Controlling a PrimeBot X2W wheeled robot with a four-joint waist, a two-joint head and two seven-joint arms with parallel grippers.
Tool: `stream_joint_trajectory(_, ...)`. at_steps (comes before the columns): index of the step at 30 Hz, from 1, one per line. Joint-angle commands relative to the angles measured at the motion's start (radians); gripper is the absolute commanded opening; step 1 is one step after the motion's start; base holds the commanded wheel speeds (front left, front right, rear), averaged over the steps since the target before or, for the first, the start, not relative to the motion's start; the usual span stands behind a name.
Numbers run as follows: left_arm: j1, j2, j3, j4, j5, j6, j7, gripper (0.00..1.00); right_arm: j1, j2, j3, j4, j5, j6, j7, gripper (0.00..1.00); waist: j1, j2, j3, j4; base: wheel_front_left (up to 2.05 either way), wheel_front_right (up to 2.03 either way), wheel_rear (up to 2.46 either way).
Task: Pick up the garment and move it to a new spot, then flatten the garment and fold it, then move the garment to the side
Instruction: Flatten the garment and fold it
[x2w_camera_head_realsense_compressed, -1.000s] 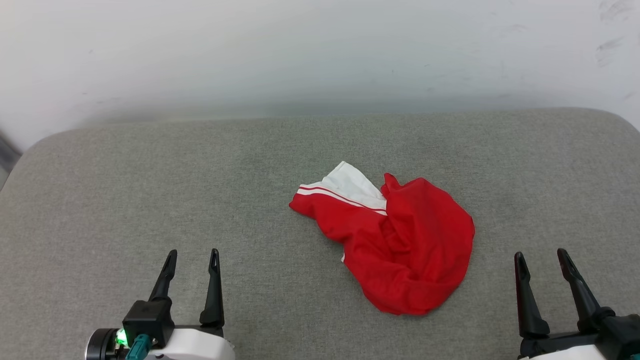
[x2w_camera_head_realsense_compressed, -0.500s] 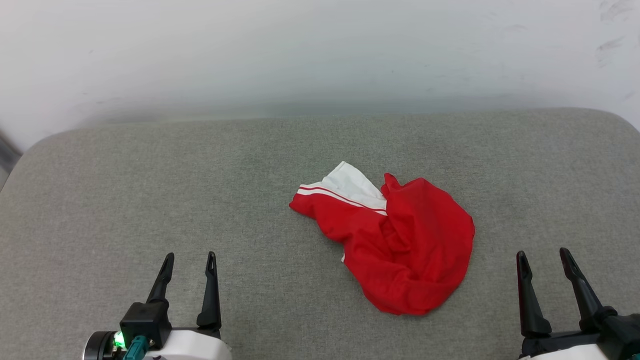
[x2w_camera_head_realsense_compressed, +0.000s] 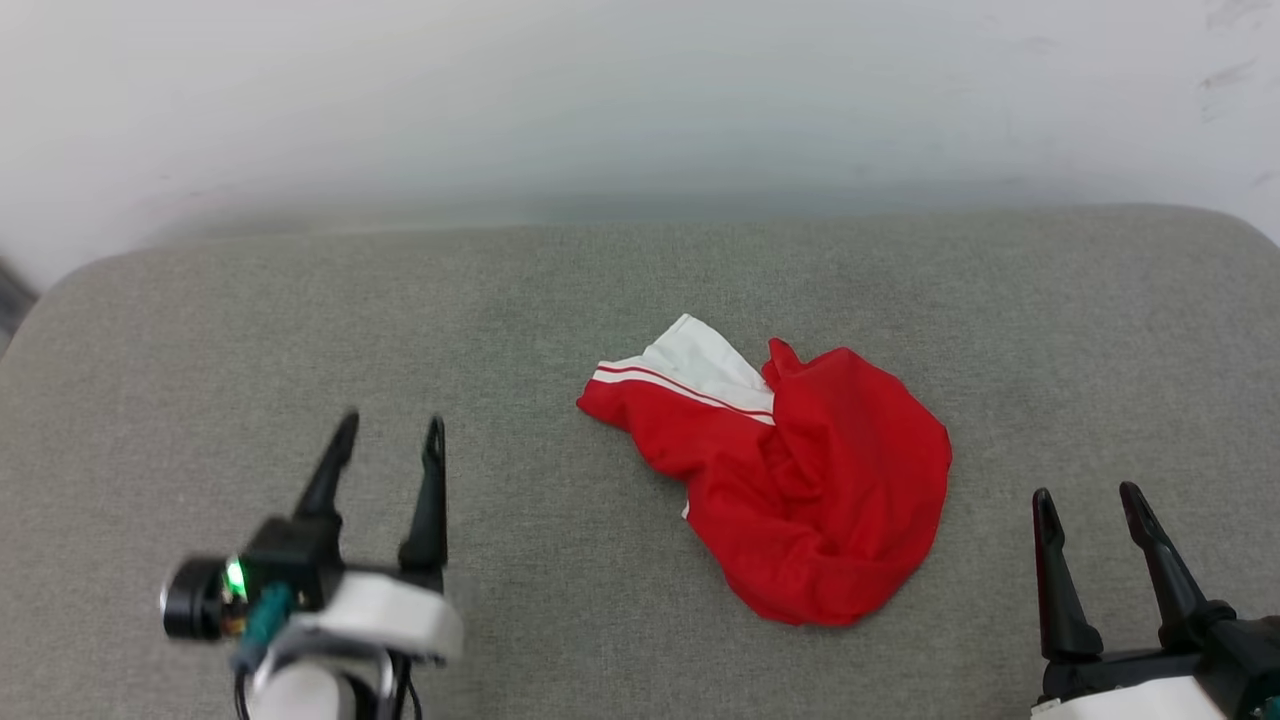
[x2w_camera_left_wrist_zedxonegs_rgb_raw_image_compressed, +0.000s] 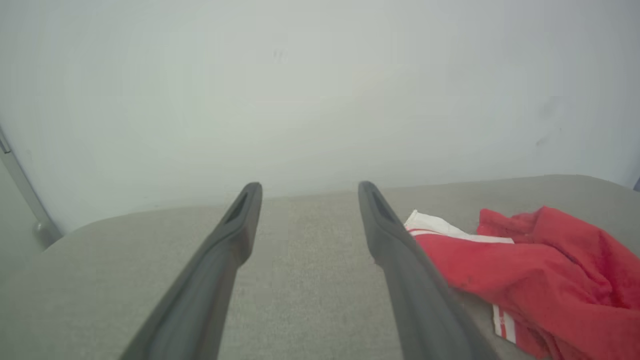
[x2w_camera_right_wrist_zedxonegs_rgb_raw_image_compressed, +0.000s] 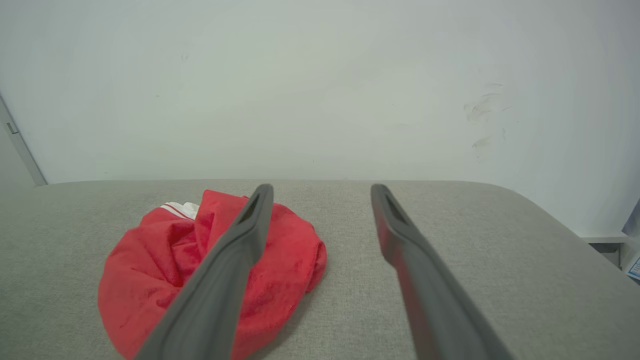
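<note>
surface: broad grey woven-fabric padded surface (x2w_camera_head_realsense_compressed: 560, 300) under the garment | wall: plain pale wall (x2w_camera_head_realsense_compressed: 640, 100) beyond the garment | garment: crumpled red cloth garment (x2w_camera_head_realsense_compressed: 810, 500) with white striped sleeve, lying bunched | left end effector (x2w_camera_head_realsense_compressed: 390, 430): well left of garment, fingers apart, empty | right end effector (x2w_camera_head_realsense_compressed: 1085, 492): near garment's right, fingers apart, empty

The left gripper (x2w_camera_head_realsense_compressed: 391, 420) stands farther toward 12 o'clock on the grey cushion (x2w_camera_head_realsense_compressed: 600, 280) than a second ago. More of its white wrist and cables now shows, blurred. The whole head view is shifted slightly, so the camera has moved.
</note>
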Motion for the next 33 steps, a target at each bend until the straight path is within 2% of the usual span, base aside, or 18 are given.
stream_joint_trajectory(1,-0.032,0.011,0.002,0.0,0.004,-0.004,-0.003,1.0,-0.012,0.002,0.001,-0.003,-0.002,0.0,-0.002,1.0,0.0,0.0,0.006,-0.002,0.0,0.0,0.0)
stream_joint_trajectory(11,-0.425,0.108,-0.083,0.13,0.022,-0.061,-0.001,1.0,-0.054,0.002,0.016,-0.017,-0.01,0.0,-0.002,1.0,0.0,0.0,0.086,-0.039,0.0,0.0,0.0)
stream_joint_trajectory(16,-0.649,0.153,-0.163,0.235,-0.025,-0.068,0.09,1.0,-0.084,0.001,0.014,-0.025,-0.004,0.0,-0.002,1.0,0.0,0.0,0.147,-0.065,0.0,0.0,0.0)
stream_joint_trajectory(24,-0.956,0.244,-0.463,0.361,-0.261,-0.068,0.384,1.0,-0.139,0.002,0.016,-0.036,0.001,0.0,-0.002,1.0,0.0,0.0,0.253,-0.101,0.0,0.0,0.0)
stream_joint_trajectory(33,-1.189,0.319,-0.798,0.408,-0.574,-0.069,0.778,1.0,-0.197,0.001,0.03,-0.04,0.022,0.0,-0.002,1.0,0.0,0.0,0.351,-0.146,0.0,0.0,0.0)
